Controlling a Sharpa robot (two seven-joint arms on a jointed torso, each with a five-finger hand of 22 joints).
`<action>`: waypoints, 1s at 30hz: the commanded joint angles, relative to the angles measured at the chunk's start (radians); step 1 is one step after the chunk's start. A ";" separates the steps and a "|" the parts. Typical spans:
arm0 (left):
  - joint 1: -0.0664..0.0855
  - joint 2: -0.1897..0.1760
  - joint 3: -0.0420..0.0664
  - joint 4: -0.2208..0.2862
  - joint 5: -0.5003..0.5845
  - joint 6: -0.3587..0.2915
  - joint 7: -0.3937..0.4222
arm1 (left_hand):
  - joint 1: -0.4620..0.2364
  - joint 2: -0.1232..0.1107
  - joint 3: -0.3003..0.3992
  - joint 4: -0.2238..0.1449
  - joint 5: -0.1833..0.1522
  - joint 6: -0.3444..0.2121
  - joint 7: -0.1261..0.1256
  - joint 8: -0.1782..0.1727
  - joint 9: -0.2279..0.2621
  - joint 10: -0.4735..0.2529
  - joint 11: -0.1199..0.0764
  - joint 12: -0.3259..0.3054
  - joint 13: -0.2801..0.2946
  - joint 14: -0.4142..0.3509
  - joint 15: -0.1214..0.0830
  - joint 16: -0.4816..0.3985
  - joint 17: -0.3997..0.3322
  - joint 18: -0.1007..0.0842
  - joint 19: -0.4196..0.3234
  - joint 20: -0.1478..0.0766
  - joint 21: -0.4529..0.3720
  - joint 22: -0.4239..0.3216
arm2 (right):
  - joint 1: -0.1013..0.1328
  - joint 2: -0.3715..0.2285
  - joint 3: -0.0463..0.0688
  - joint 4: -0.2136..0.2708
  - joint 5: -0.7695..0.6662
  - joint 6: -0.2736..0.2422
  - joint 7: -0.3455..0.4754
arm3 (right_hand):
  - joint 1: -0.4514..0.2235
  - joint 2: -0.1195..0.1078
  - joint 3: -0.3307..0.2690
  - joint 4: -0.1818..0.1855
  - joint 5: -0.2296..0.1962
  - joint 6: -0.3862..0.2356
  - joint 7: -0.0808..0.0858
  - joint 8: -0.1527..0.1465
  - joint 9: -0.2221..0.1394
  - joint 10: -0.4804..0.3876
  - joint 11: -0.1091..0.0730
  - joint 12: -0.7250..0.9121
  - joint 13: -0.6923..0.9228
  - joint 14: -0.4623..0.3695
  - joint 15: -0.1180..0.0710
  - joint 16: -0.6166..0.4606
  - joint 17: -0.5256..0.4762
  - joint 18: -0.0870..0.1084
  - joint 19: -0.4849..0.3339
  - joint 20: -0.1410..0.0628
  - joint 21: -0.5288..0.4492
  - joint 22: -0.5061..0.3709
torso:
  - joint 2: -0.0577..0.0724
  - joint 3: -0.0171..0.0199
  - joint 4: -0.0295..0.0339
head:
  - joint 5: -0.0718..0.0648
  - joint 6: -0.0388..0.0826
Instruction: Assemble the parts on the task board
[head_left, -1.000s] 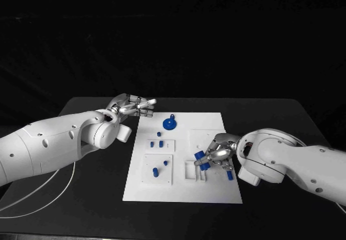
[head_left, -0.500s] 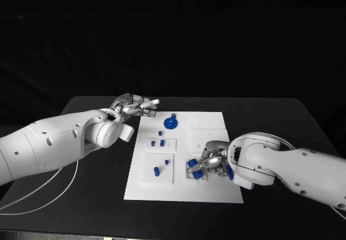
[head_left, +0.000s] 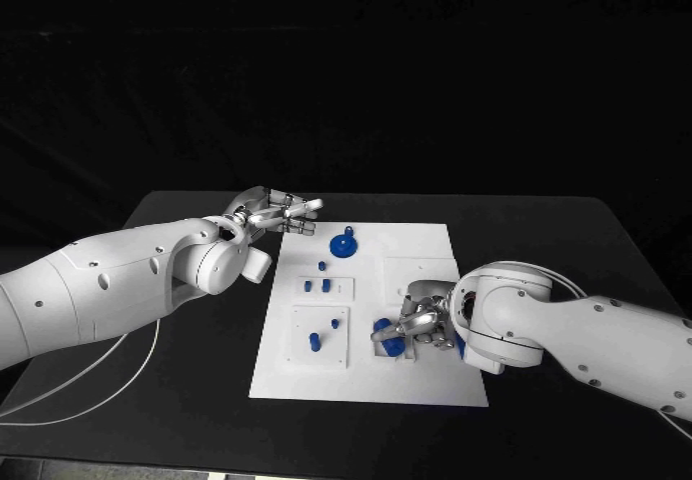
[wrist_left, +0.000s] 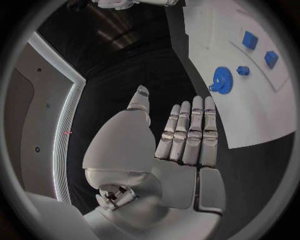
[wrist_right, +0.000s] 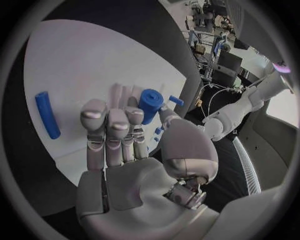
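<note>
One blue cylinder (wrist_right: 150, 104) sits pinched in the right hand (head_left: 415, 325) over the task board (head_left: 418, 385) — the left hand (head_left: 271, 212) hovers spread, empty.

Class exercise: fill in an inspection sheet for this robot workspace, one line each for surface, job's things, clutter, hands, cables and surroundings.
Surface: black table.
Job's things: white task board mid-table; blue gear at its far end; small blue parts in its recesses; blue rod loose on it.
Clutter: nothing seen.
Hands: left hand open beside the board's far corner; right hand holds a blue cylinder over the board.
Cables: white cable under the left arm.
Surroundings: dark backdrop.
</note>
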 joint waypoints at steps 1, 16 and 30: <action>0.001 0.002 0.001 0.002 -0.006 0.015 -0.002 | 0.006 -0.002 0.000 0.003 0.004 -0.006 0.001 0.003 0.000 -0.008 0.002 0.005 0.001 -0.006 -0.001 -0.002 -0.001 0.012 0.004 0.004 0.005 -0.001 | -0.008 0.003 -0.008 -0.009 -0.031 0.043 -0.044 | -0.005 -0.014 -0.006 0.009 -0.006 -0.005 0.001 -0.002 0.000 -0.006 -0.004 -0.007 0.000 0.004 0.000 -0.004 0.001 -0.017 0.057 -0.005 0.001 0.090 | 0.000 0.0005 0.0003 | 0.003 -0.001; 0.001 0.001 0.001 -0.002 -0.009 0.012 -0.009 | 0.008 -0.006 0.000 0.015 0.003 -0.007 0.001 0.003 0.000 -0.011 0.002 0.005 0.001 -0.009 0.000 -0.002 -0.001 0.012 0.002 0.005 0.006 -0.005 | -0.008 0.002 -0.009 0.002 -0.033 0.021 -0.041 | -0.010 0.031 -0.416 0.114 -0.006 -0.009 0.002 -0.002 0.002 -0.004 -0.003 -0.015 0.006 0.007 -0.001 -0.013 0.013 -0.018 0.058 -0.006 0.001 0.091 | 0.001 0.0010 -0.0005 | 0.003 0.002; 0.001 -0.005 0.000 -0.009 -0.014 0.011 -0.015 | 0.016 -0.012 -0.005 0.039 0.003 -0.007 0.002 0.003 0.000 -0.014 0.003 0.005 0.001 -0.016 0.002 -0.003 -0.001 0.012 0.000 0.006 0.006 -0.010 | -0.007 -0.063 -0.005 0.066 -0.031 0.013 -0.039 | 0.020 0.020 -0.417 0.142 -0.006 -0.008 0.001 -0.002 0.002 0.000 -0.004 -0.014 0.012 0.009 -0.001 -0.015 0.020 -0.018 0.058 -0.007 0.006 0.092 | 0.001 0.0017 -0.0026 | 0.008 0.006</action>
